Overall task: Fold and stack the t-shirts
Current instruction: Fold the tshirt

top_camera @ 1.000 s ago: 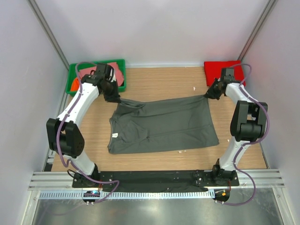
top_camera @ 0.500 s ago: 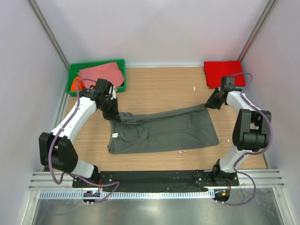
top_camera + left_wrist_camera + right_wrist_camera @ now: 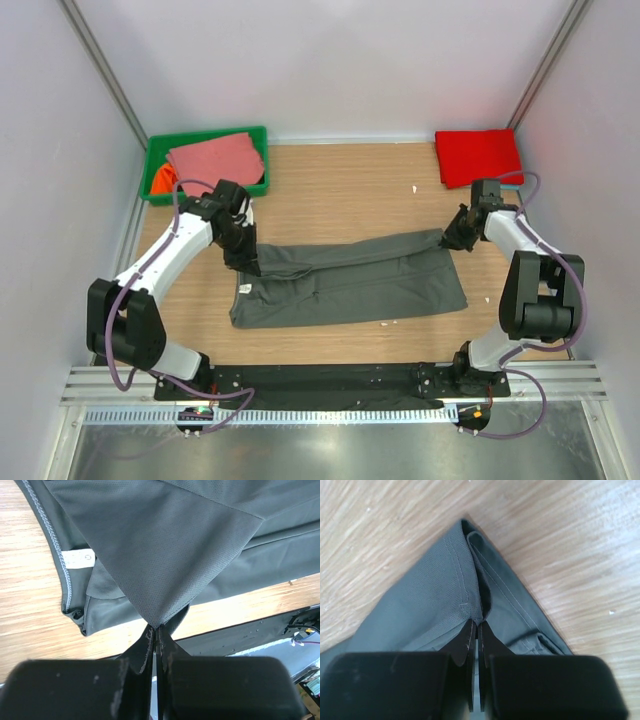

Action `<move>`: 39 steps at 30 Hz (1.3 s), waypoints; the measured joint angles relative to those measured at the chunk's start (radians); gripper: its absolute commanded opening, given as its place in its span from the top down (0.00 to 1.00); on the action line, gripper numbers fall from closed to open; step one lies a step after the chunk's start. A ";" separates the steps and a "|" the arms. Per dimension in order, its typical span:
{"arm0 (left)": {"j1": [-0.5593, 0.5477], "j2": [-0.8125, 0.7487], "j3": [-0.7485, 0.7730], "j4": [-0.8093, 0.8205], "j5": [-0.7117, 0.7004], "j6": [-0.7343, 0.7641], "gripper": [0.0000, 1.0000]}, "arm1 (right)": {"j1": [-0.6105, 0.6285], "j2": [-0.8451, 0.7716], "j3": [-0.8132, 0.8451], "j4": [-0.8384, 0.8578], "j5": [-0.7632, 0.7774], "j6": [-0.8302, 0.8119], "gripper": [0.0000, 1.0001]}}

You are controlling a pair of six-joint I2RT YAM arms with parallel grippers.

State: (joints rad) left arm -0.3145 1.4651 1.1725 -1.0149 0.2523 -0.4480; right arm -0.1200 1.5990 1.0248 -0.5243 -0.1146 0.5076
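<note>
A dark grey t-shirt [image 3: 345, 280] lies across the middle of the table, its far edge lifted and pulled over the rest. My left gripper [image 3: 243, 257] is shut on its far left corner; the wrist view shows the cloth [image 3: 150, 555] pinched at my gripper [image 3: 156, 629] and the white neck label [image 3: 77, 558]. My right gripper [image 3: 452, 238] is shut on the far right corner, with the hem [image 3: 455, 580] pinched at my gripper [image 3: 478, 621]. A folded red t-shirt [image 3: 478, 156] lies at the back right. A salmon-pink t-shirt [image 3: 215, 158] and an orange one [image 3: 161, 180] lie in the bin. The light-blue one shows only as an edge under the red one.
A green plastic bin [image 3: 257, 133] stands at the back left corner. Grey walls close in the table on three sides. The black base rail [image 3: 330, 380] runs along the near edge. Small white crumbs lie on the wood [image 3: 415, 189].
Both grippers have moved toward the near edge, drawing the shirt's far edge over its near half. The shirt now looks narrower front to back.
</note>
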 measured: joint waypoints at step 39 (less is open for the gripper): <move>0.000 0.041 -0.127 -0.018 -0.005 0.022 0.99 | -0.008 -0.053 -0.127 -0.031 0.061 -0.034 0.93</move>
State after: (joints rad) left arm -0.3145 1.5063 1.0451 -1.0328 0.2470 -0.4259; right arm -0.1284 1.5463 0.8974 -0.5549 -0.0532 0.4732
